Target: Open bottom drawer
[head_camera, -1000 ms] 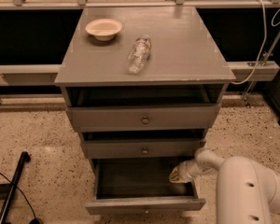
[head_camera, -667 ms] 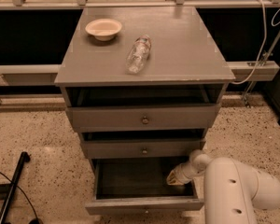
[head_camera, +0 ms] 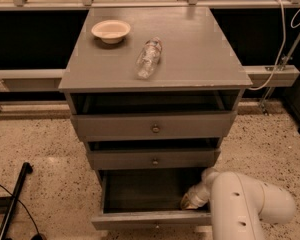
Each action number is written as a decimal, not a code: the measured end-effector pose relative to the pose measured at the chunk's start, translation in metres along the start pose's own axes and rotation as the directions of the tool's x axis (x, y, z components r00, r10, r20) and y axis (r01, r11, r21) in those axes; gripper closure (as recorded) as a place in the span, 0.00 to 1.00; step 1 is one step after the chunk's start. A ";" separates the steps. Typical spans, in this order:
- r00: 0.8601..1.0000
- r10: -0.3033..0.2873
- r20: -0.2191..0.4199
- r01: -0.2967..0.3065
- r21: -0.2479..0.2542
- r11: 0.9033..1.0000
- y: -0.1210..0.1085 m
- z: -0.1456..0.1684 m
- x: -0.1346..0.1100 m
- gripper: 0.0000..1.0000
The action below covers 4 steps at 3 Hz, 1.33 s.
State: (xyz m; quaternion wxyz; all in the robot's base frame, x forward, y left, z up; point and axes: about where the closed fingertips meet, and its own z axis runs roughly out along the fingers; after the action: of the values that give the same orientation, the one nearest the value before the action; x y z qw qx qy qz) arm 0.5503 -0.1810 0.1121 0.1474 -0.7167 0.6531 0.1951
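The grey cabinet [head_camera: 155, 64] has three drawers. The bottom drawer [head_camera: 150, 219] is pulled far out, its dark inside showing and its front at the lower edge of the view. My white arm [head_camera: 245, 204] reaches in from the lower right. The gripper [head_camera: 189, 202] is inside the bottom drawer at its right side, just behind the front panel. The middle drawer [head_camera: 155, 160] and top drawer [head_camera: 155, 126], each with a small round knob, stand slightly out.
A cream bowl [head_camera: 111, 30] and a clear plastic bottle [head_camera: 148, 57] lying on its side are on the cabinet top. A dark wall and rail run behind. A black pole [head_camera: 12, 199] lies on the speckled floor at left. Cables [head_camera: 280, 49] hang at right.
The arm has moved down, with the gripper moving slightly left inside the drawer. The drawer stays pulled out.
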 end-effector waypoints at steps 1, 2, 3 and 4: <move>1.000 0.025 0.011 -0.024 -0.065 0.998 0.026 -0.004 0.009 1.00; 0.998 0.030 0.052 -0.023 -0.120 0.992 0.055 -0.017 0.015 1.00; 0.994 0.013 0.105 0.004 -0.158 0.987 0.078 -0.030 0.012 1.00; 0.976 -0.057 0.208 0.086 -0.134 0.987 0.089 -0.053 -0.006 1.00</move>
State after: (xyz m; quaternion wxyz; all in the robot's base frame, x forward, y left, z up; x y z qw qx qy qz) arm 0.4662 -0.2097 0.1656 0.1691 -0.7246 0.5929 0.3081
